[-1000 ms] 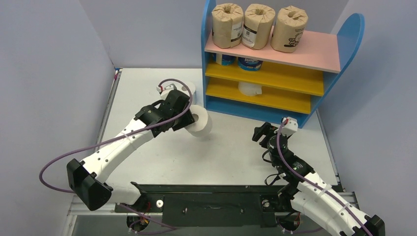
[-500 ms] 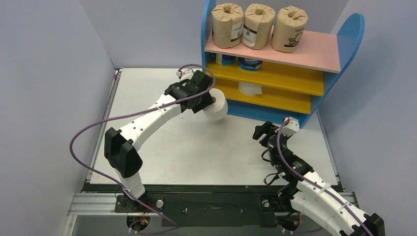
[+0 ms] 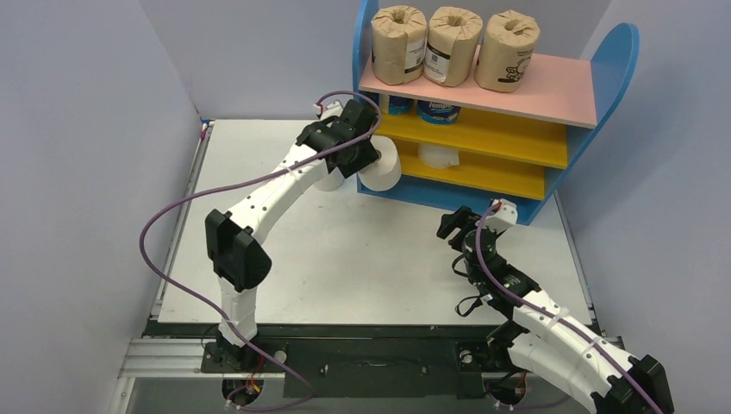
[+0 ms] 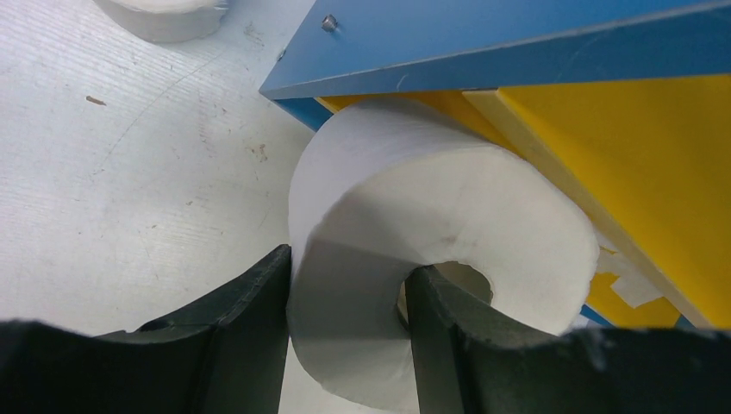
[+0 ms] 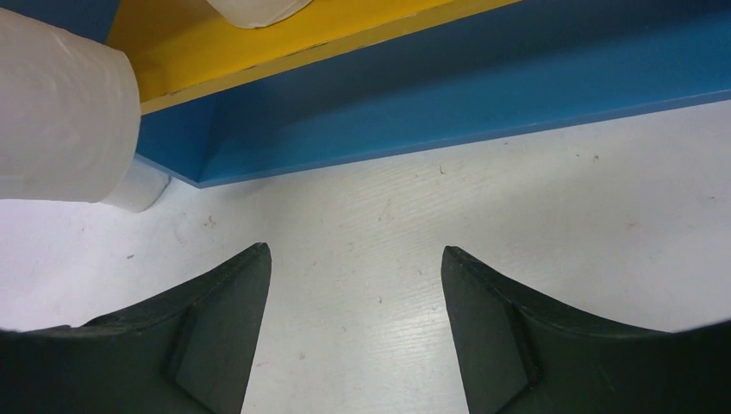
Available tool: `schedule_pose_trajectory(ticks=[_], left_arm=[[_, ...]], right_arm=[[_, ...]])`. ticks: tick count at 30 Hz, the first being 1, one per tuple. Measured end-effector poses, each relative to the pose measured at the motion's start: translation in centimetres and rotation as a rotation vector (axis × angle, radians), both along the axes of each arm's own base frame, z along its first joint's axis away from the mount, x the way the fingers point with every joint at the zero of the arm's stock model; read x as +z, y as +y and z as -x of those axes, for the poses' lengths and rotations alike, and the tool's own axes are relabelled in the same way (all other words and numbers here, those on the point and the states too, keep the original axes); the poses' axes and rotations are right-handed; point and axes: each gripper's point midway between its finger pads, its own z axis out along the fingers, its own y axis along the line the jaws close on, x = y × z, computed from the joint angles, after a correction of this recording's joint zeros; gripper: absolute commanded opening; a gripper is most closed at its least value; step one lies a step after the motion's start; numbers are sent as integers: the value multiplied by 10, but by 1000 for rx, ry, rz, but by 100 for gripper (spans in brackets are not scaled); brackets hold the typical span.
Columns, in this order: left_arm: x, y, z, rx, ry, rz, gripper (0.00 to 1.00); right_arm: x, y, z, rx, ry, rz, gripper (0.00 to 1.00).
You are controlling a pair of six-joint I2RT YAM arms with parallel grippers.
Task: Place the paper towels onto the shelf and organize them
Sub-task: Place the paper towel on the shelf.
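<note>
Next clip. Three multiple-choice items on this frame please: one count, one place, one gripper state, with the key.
1. Brown-wrapped rolls on the pink top board: A) two B) five C) three.
2. The blue-and-white rolls stand on: A) the upper yellow board B) the pink top board C) no board.
3. The left gripper is: A) open, empty B) shut on a white roll C) shut on a brown-wrapped roll.
Key: C, three stand side by side; A, they sit under the pink board; B, one finger inside its core, one outside.
</note>
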Motion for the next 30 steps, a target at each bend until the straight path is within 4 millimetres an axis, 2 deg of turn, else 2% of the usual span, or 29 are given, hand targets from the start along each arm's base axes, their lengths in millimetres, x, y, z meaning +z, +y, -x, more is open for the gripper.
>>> schedule_pose_trajectory(ticks=[11, 15, 21, 30], left_arm=[[-11, -9, -10, -5, 24, -20, 32], [-9, -11, -12, -6, 20, -15, 34], [-9, -12, -13, -8, 19, -14, 42], [-6, -18, -15, -25, 9, 10, 45]], right_arm=[[5, 18, -18, 21, -19, -39, 67], [6, 25, -24, 35, -30, -57, 68], [4, 38, -33, 77, -38, -83, 68], [-2, 53, -48, 144, -75, -78, 68]])
